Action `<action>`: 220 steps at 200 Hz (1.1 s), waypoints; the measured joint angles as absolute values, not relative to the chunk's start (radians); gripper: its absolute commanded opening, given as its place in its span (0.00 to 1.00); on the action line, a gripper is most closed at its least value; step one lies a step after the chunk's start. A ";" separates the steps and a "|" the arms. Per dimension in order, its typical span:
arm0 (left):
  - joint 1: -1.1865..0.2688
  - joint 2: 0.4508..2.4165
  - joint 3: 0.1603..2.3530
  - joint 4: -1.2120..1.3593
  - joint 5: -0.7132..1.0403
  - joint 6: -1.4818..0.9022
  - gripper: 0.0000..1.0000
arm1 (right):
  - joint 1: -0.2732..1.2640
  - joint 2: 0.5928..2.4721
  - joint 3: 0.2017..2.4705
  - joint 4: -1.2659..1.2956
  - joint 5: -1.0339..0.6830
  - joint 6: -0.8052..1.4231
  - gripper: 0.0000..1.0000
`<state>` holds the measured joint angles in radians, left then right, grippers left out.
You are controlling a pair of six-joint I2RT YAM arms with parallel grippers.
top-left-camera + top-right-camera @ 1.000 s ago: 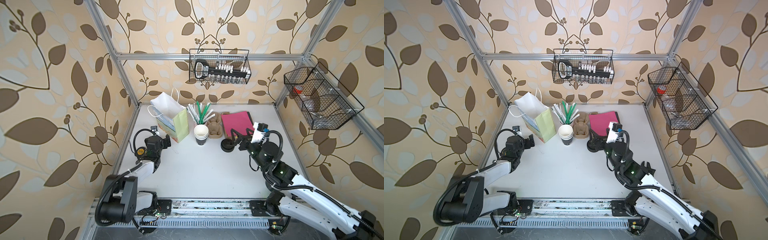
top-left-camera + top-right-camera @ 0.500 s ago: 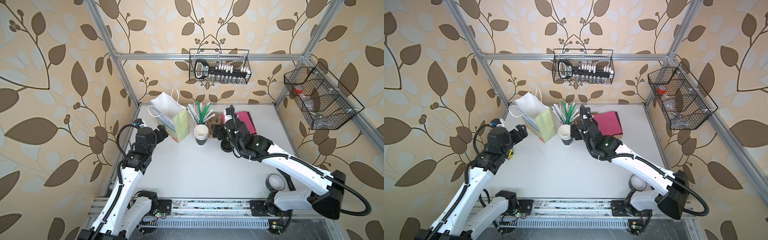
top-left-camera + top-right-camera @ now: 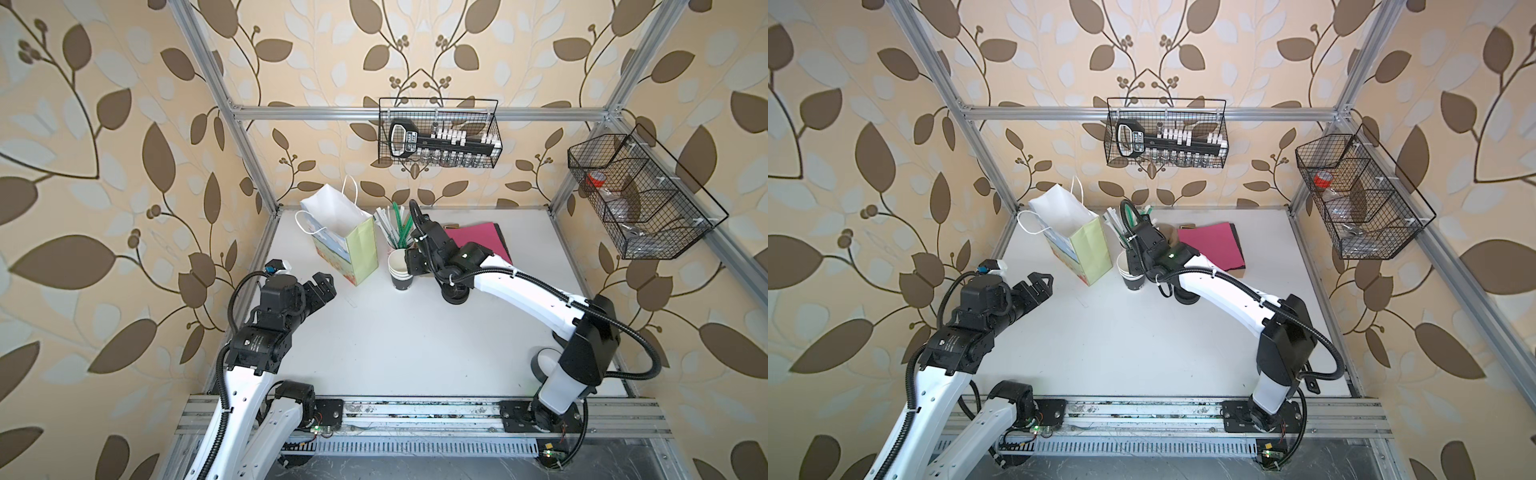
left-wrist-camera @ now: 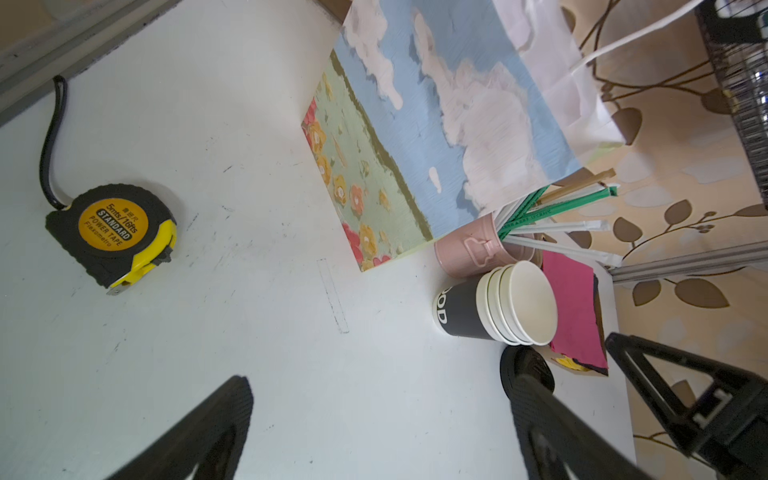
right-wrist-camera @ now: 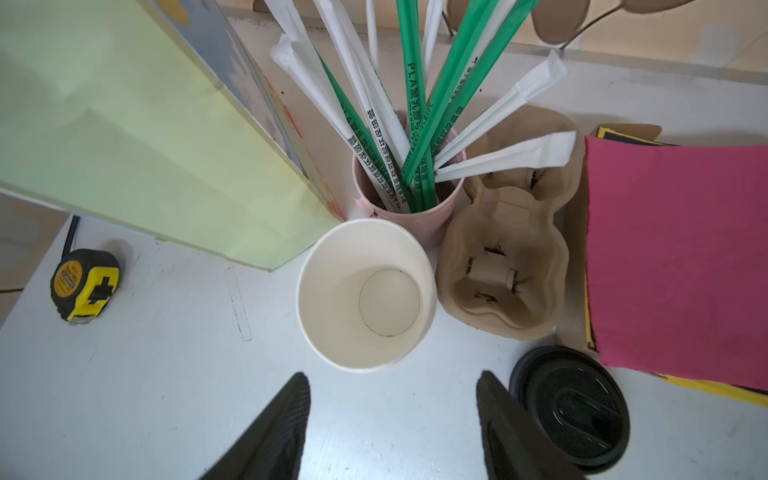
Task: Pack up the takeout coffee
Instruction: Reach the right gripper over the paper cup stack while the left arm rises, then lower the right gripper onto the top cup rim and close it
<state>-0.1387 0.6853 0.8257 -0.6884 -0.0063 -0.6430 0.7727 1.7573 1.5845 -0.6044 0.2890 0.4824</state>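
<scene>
- The front and middle of the surface (image 3: 395,353) are seen bare; wide passage is offered there between the two arms.
- The back left is blocked by an upright paper bag (image 3: 353,249), open at the top.
- A stack of cups (image 3: 401,270) is set just beside the bag, with a pot of straws (image 5: 409,195) and a cardboard carrier (image 5: 503,270) crowded close behind.
- A black lid (image 5: 569,407) is found just beside the right claw (image 5: 392,386); only bare surface is seen between its spread jaws.
- A tape measure (image 4: 110,232) is laid on open surface past the bag.
</scene>
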 measured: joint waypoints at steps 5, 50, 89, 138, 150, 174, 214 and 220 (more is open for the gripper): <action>-0.141 0.695 0.826 -0.699 -0.006 -0.638 0.99 | 0.770 1.773 1.599 -0.611 0.286 0.485 0.58; -0.152 0.746 0.830 -0.749 -0.002 -0.624 0.99 | 0.740 1.883 1.706 -0.662 0.256 0.481 0.47; -0.152 0.750 0.835 -0.760 -0.001 -0.624 0.99 | 0.710 1.934 1.770 -0.706 0.249 0.481 0.46; -0.152 0.749 0.838 -0.770 -0.002 -0.624 0.99 | 0.686 1.979 1.831 -0.738 0.240 0.482 0.46; -0.152 0.749 0.839 -0.776 -0.002 -0.624 0.99 | 0.685 1.998 1.848 -0.747 0.235 0.482 0.43; -0.152 0.748 0.839 -0.784 -0.003 -0.625 0.99 | 0.685 2.022 1.857 -0.762 0.228 0.479 0.41; -0.152 0.748 0.839 -0.785 -0.003 -0.625 0.99 | 0.680 2.037 1.865 -0.775 0.226 0.478 0.37; -0.152 0.748 0.839 -0.785 -0.003 -0.625 0.99 | 0.680 2.041 1.869 -0.776 0.224 0.479 0.36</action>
<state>-0.1516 0.7483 0.8391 -0.7849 -0.0029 -0.6247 0.6800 2.0415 1.8687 -0.7761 0.2237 0.4789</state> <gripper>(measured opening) 0.989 0.383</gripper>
